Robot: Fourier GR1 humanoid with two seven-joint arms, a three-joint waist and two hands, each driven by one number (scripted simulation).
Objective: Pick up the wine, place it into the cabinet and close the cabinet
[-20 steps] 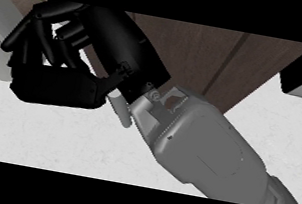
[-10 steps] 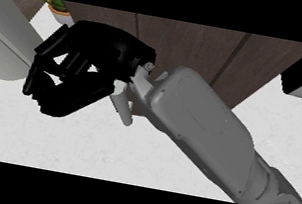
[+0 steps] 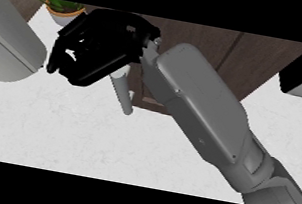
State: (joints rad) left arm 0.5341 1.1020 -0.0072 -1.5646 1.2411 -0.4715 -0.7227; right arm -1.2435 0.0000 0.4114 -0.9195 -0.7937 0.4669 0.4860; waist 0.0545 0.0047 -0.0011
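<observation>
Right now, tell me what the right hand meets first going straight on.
Likely the grey rounded body at the left edge: the right hand points left toward it. Depth is unclear.

A single head view looks steeply down, very close to the right forearm (image 3: 205, 113), over the counter (image 3: 52, 127) toward the far cabinet doors (image 3: 252, 56).

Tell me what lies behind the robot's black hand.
Brown cabinet front, with a grey handle poking out below the right hand and a potted plant above it. The handle's upper part is covered, as is anything the hand may hold.
</observation>
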